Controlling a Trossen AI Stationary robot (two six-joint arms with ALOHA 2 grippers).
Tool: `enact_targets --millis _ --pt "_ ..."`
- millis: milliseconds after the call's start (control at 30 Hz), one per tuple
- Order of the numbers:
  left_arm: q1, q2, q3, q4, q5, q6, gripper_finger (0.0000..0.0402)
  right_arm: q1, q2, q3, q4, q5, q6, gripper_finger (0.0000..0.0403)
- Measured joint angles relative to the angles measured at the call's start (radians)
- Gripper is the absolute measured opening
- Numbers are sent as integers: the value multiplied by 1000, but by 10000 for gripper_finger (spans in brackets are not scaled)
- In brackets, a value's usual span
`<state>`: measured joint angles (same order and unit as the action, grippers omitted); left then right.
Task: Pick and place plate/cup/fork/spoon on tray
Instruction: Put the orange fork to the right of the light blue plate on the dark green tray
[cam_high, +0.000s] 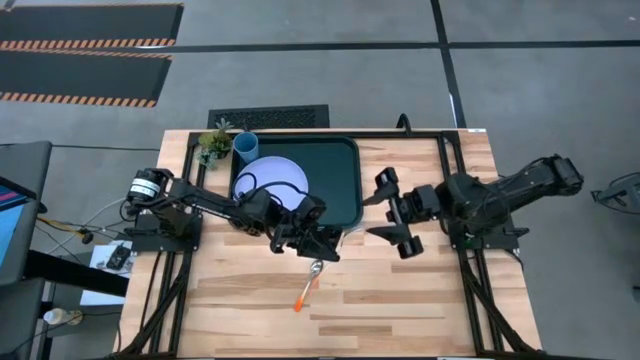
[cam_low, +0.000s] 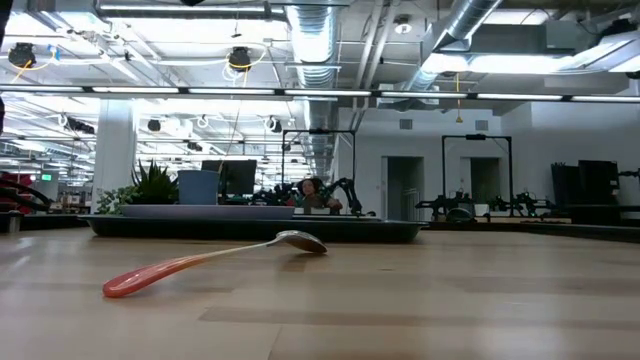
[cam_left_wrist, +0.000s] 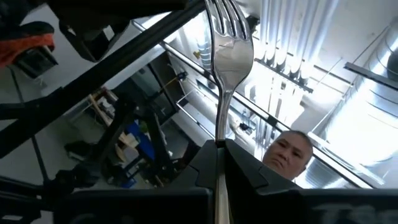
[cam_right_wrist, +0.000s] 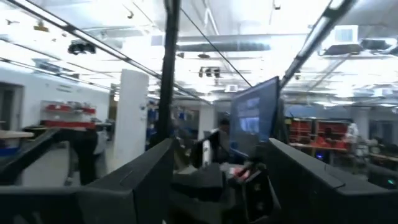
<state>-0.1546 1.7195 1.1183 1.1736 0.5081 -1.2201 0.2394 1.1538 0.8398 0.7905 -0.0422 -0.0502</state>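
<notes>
Left gripper (cam_high: 318, 243): clamped on the fork (cam_left_wrist: 227, 56), just past the tray's 6 o'clock rim.
Right gripper (cam_high: 385, 212): fingers spread wide, at the tray's 4 o'clock.
Tray (cam_high: 340, 170): carries the plate (cam_high: 272, 180).
Cup (cam_high: 246, 146): at the plate's 11 o'clock.
Spoon (cam_high: 308, 284): on the table at the left gripper's 6 o'clock.

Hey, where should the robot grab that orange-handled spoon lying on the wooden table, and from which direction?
Probably the orange handle of the silver spoon, mid-length, from straight above: it lies flat and bare on the wooden table, the bowl end close under the left tool.
</notes>
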Motion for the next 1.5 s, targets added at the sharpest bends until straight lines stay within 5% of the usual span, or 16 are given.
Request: enact_targets --millis 567,767,1100,1300,1500 --pt "58 1 0 -7 0 -21 0 -1 56 123 -170 -40 -8 266" --pt "58 1 0 -4 0 -23 0 -17 61 130 -167 -40 -11 200" --pt "57 0 2 1 -8 -19 0 -21 38 130 -177 -40 -13 15" --pt "66 -4 2 -50 -22 9 16 -21 35 130 -200 3 68 6" --pt "79 -3 2 -167 -40 88 98 -24 -22 129 -372 86 204 3"
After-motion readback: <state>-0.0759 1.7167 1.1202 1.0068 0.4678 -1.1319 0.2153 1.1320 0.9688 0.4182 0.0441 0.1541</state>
